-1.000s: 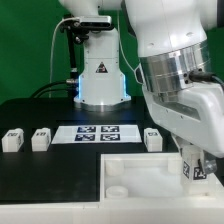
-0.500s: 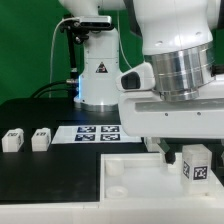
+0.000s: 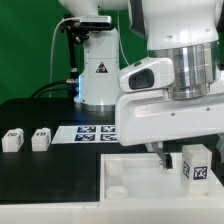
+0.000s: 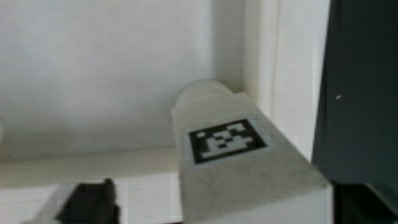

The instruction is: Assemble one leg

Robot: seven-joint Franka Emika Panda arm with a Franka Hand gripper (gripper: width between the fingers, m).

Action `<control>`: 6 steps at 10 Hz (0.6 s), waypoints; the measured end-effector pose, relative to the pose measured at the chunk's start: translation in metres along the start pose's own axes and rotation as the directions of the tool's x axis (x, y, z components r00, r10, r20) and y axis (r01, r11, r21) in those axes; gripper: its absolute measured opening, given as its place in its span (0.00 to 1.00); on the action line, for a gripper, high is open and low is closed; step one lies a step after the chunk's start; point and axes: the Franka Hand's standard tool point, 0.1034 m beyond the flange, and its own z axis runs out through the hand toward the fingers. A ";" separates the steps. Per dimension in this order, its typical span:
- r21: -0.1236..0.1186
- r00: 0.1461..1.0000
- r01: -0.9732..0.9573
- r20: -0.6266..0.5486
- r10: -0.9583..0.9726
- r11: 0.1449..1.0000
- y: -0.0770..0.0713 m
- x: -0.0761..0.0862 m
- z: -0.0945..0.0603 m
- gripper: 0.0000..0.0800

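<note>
Leg [image 3: 195, 164] stands inside the white panel [image 3: 130, 180] near its rim; gripper [image 3: 160, 156] beside it, jaw state unclear; 2 legs [image 3: 26, 139] lie well apart.

The arm's bulk hides the hand [image 3: 172, 152] and part of the marker board [image 3: 95, 133], while the leg [image 4: 240, 150] runs off the wrist view's edge.

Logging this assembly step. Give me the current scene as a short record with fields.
panel: large white square tray-like panel at the front of the black table
leg: small white plastic square-sectioned leg with a black-and-white tag, standing over the panel's corner on the exterior view's right
gripper: gripper low over that corner; open or shut cannot be told
spare legs: two white blocks on the table at the exterior view's left
marker board: marker board flat behind the panel
</note>
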 end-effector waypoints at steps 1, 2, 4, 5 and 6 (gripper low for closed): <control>0.000 1.000 -0.001 0.000 0.001 1.000 0.000 0.000 0.000 0.62; 0.000 0.998 -0.057 0.000 0.057 0.998 0.000 0.000 0.000 0.39; 0.004 0.961 -0.276 0.002 0.276 0.961 -0.001 0.000 0.000 0.37; 0.004 0.912 -0.409 0.003 0.409 0.912 0.000 0.000 0.000 0.37; 0.009 0.858 -0.513 0.007 0.513 0.858 0.000 0.000 0.000 0.37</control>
